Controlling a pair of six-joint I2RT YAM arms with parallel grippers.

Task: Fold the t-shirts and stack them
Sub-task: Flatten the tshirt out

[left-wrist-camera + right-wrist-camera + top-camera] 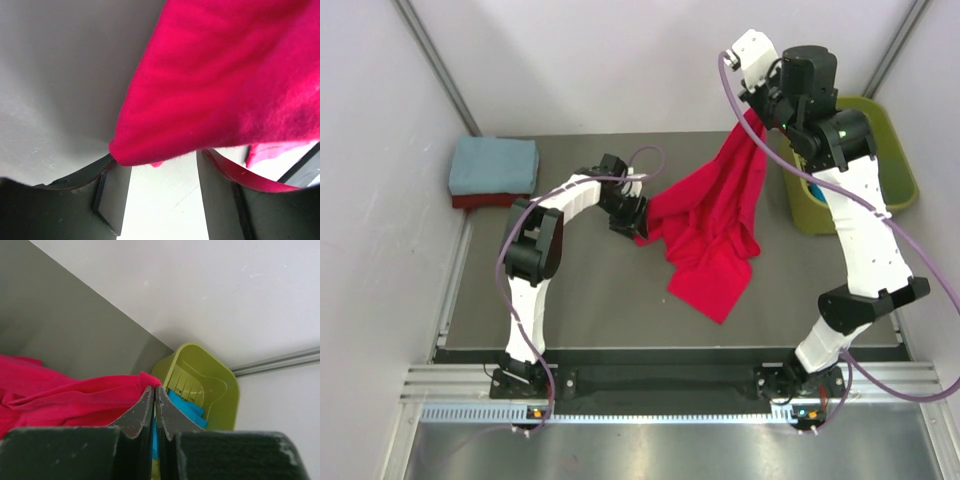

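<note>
The bright red t-shirt [715,225] hangs from one top corner, its lower part lying crumpled on the grey table [590,300]. My right gripper [757,115] is raised high over the back right and is shut on that corner [150,380]. My left gripper [638,222] is at the shirt's left edge. Its jaws stand apart in the left wrist view [162,160], with a fold of the red t-shirt [225,80] lying across the fingertips. A dusty blue-grey t-shirt [493,165] lies folded on a dark red one [485,201] at the back left.
An olive-green tub [895,150] stands at the back right under my right arm, with a bright blue t-shirt [187,407] inside it. White walls enclose the table on three sides. A metal rail [660,385] runs along the near edge.
</note>
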